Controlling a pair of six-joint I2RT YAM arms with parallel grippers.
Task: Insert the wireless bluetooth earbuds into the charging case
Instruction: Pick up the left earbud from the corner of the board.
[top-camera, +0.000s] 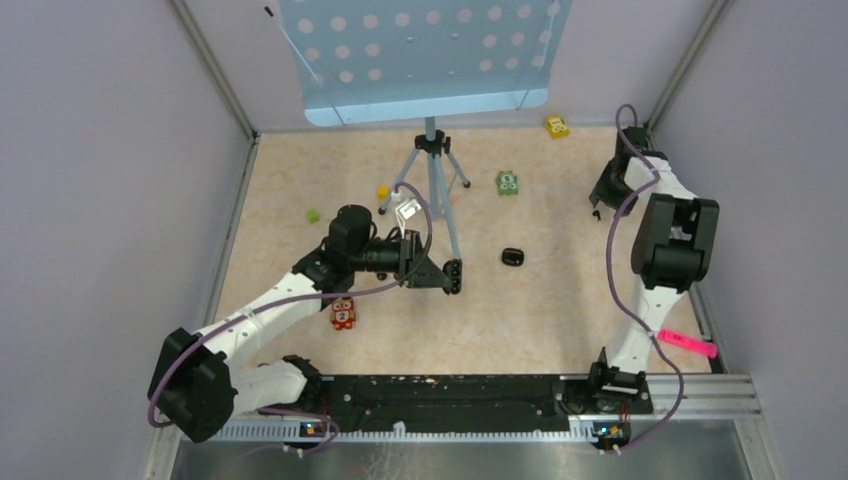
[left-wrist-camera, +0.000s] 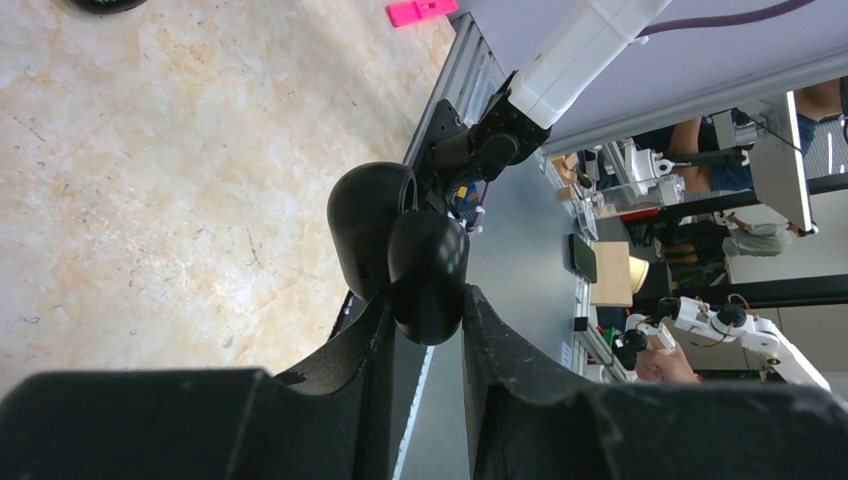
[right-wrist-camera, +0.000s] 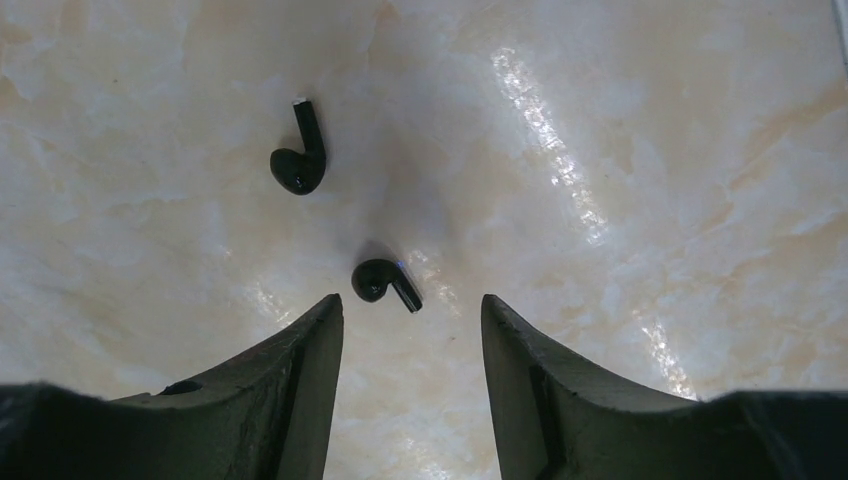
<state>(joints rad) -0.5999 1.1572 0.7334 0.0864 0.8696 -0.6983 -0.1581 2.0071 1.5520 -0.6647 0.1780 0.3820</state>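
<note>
While my left end effector (left-wrist-camera: 428, 300) clamps the charging case (left-wrist-camera: 365, 230), the right end effector (right-wrist-camera: 412, 300) gapes empty.
Closing here could flick away the earbud (right-wrist-camera: 380, 281) just beyond its tips.

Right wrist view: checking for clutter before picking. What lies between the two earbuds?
Only bare tabletop separates the farther earbud from the nearer earbud, per the right wrist view.

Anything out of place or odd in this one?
Nothing damaged or spilled. The two earbuds lie loose on the table, apart and pointing different ways, below the open right pincer, far from the charging case, which the left pincer grips with its lid seemingly open.
</note>
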